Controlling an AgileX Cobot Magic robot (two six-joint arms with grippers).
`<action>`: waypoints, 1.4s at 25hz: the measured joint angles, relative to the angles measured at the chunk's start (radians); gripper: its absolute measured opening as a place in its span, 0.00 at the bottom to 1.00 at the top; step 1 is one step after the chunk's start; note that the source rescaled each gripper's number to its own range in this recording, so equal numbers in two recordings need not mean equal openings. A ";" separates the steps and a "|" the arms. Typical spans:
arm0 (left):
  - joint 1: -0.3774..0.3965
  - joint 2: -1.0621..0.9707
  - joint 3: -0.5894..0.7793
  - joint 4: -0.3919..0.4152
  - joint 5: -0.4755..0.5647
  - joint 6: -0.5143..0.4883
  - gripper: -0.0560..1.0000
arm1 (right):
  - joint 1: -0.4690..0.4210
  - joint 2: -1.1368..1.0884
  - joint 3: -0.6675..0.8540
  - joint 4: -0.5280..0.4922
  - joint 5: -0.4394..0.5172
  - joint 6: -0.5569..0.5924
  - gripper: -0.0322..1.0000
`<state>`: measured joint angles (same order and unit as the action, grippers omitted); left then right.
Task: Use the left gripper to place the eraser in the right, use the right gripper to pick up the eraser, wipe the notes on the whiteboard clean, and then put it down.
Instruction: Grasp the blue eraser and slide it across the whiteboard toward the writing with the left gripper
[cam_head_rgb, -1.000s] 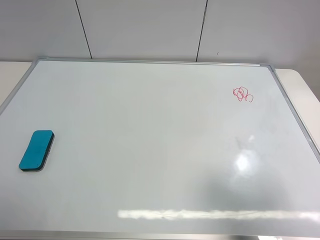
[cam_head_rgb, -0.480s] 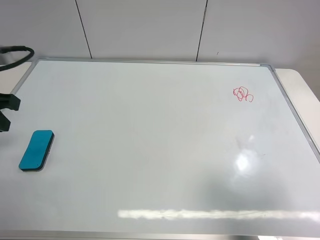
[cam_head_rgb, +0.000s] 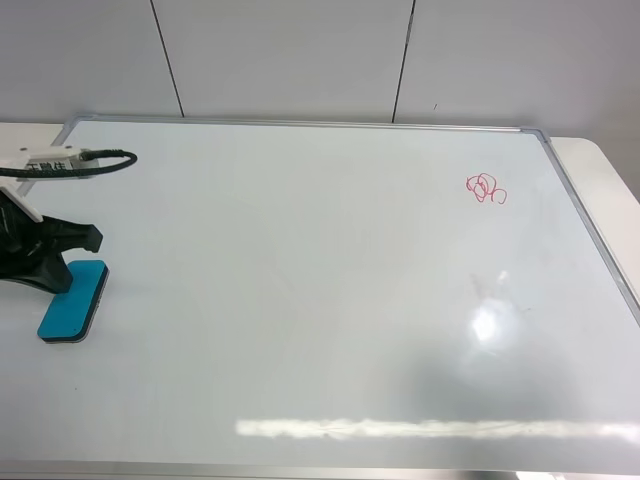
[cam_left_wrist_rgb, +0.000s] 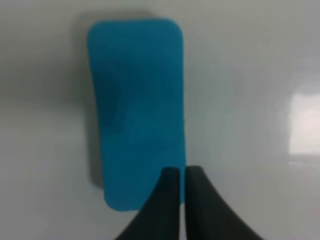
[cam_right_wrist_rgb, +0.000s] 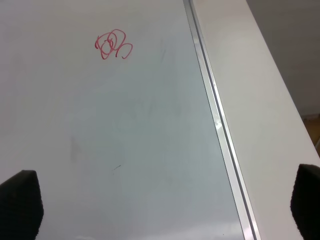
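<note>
My left gripper (cam_left_wrist_rgb: 180, 174), clenched on nothing, hovers over the teal-blue rounded block eraser (cam_head_rgb: 68, 312) by the bench's (cam_head_rgb: 606, 172) left edge, probably lining up the grab.

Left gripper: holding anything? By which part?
Nothing is held. The left gripper has its jaws together over one short end of the eraser, which lies flat on the whiteboard, not between them.
</note>
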<state>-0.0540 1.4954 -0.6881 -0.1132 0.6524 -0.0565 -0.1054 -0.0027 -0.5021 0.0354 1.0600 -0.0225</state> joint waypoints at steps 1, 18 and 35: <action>0.000 0.027 0.000 0.005 -0.012 0.000 0.05 | 0.000 0.000 0.000 0.000 0.000 0.000 1.00; -0.002 0.198 -0.014 0.039 -0.140 -0.097 0.05 | 0.000 0.000 0.000 0.000 0.000 0.000 1.00; -0.258 0.270 -0.050 -0.236 -0.274 -0.118 0.05 | 0.000 0.000 0.000 0.000 0.000 0.000 1.00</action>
<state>-0.3118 1.7659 -0.7384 -0.3496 0.3784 -0.1741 -0.1054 -0.0027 -0.5021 0.0354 1.0600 -0.0225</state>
